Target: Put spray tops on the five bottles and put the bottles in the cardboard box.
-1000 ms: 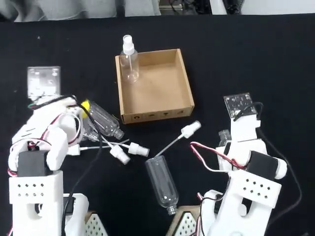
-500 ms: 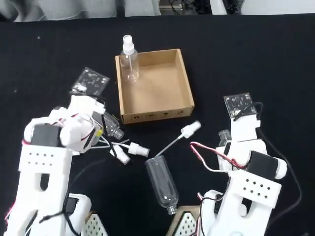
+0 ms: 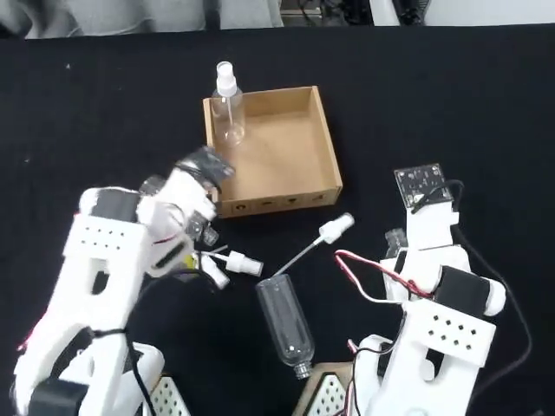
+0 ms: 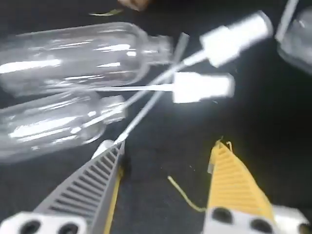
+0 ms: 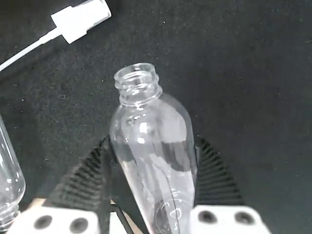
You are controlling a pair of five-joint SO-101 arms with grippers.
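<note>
In the left wrist view my left gripper [image 4: 168,146] is open just above the black table, nothing between its fingers. Two uncapped clear bottles [image 4: 83,48] [image 4: 48,126] lie beyond it, with two loose spray tops [image 4: 202,87] [image 4: 239,31] and their tubes crossing beside them. From above, the left gripper [image 3: 195,232] is near the cardboard box's [image 3: 329,147] front left corner. My right gripper [image 5: 152,144] is shut on an uncapped clear bottle [image 5: 141,92]. One capped bottle [image 3: 228,108] stands in the box's back left corner.
Another uncapped bottle [image 3: 284,321] lies on the table between the arms, near the front edge. A spray top with a long tube [image 3: 336,228] lies just in front of the box. Two more tops [image 3: 236,263] lie by the left gripper.
The left arm has swung right and forward, from the table's left side to over the lying bottles near the box's corner. The right arm with its bottle has kept still.
</note>
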